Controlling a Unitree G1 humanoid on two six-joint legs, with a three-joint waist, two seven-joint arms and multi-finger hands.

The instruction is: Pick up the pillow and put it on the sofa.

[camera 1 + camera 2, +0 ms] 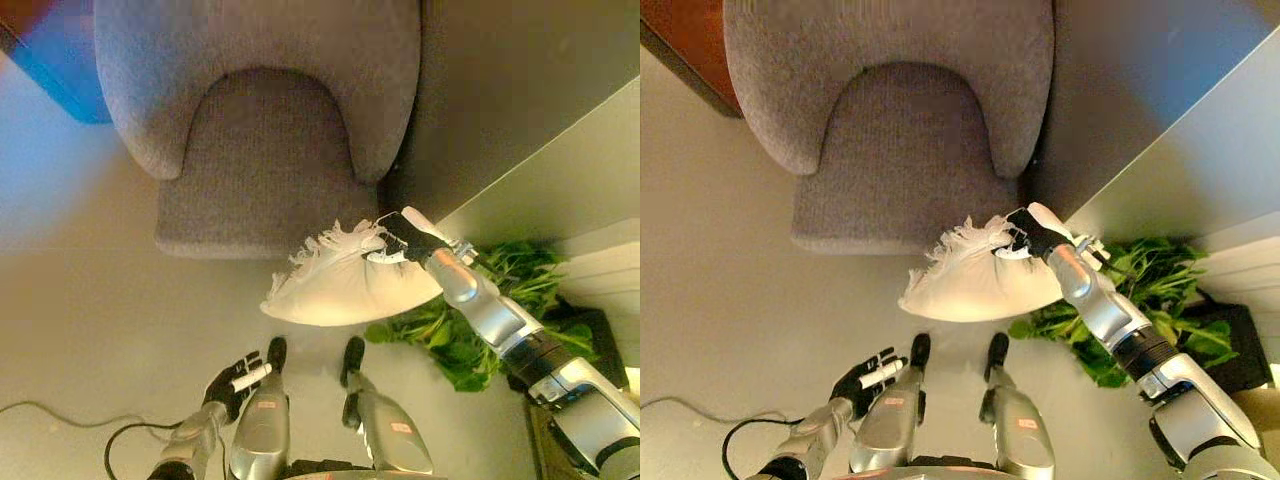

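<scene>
A cream pillow (345,285) with a fringed edge hangs in the air just in front of the grey sofa (260,130). My right hand (412,243) is shut on the pillow's upper right corner and holds it above the floor, near the seat's front right corner. The pillow also shows in the right eye view (975,280) with the right hand (1033,235) on it. My left hand (235,381) is low at the bottom left, fingers spread open, holding nothing.
A green leafy plant (490,315) in a dark pot stands on the floor to the right, under my right arm. A grey wall panel (540,170) runs behind it. A red-brown object (60,70) lies at the sofa's left.
</scene>
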